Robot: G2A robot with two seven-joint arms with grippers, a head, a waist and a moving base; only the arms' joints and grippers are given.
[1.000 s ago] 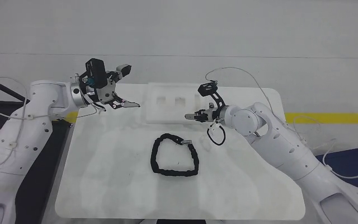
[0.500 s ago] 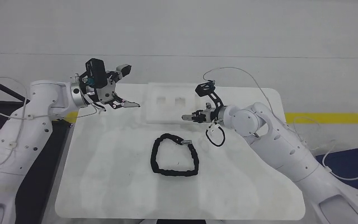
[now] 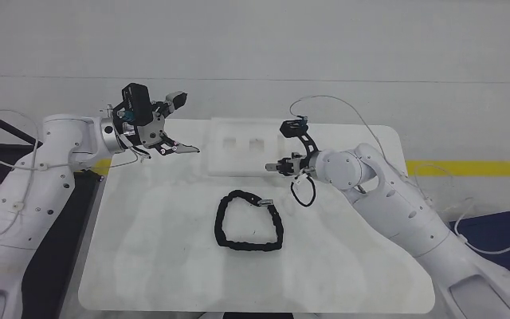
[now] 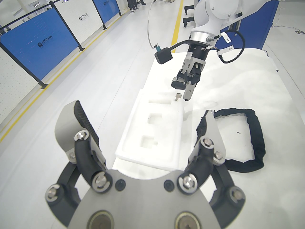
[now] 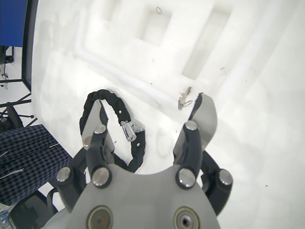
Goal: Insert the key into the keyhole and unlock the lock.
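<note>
Both spread: right end effector [image 5: 150,101] nudged back, nr key [image 5: 183,101]; left end effector [image 4: 142,110] unmoved.

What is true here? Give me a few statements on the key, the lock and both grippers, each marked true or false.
1. The right gripper is shut on the key. False: it is open, and the key lies on the foam tray just off its fingertips.
2. The chain lock lies on the table as a closed loop. True.
3. The key is already in the keyhole. False: the key lies on the tray, apart from the lock cylinder.
4. The left gripper is open and holds nothing. True.
</note>
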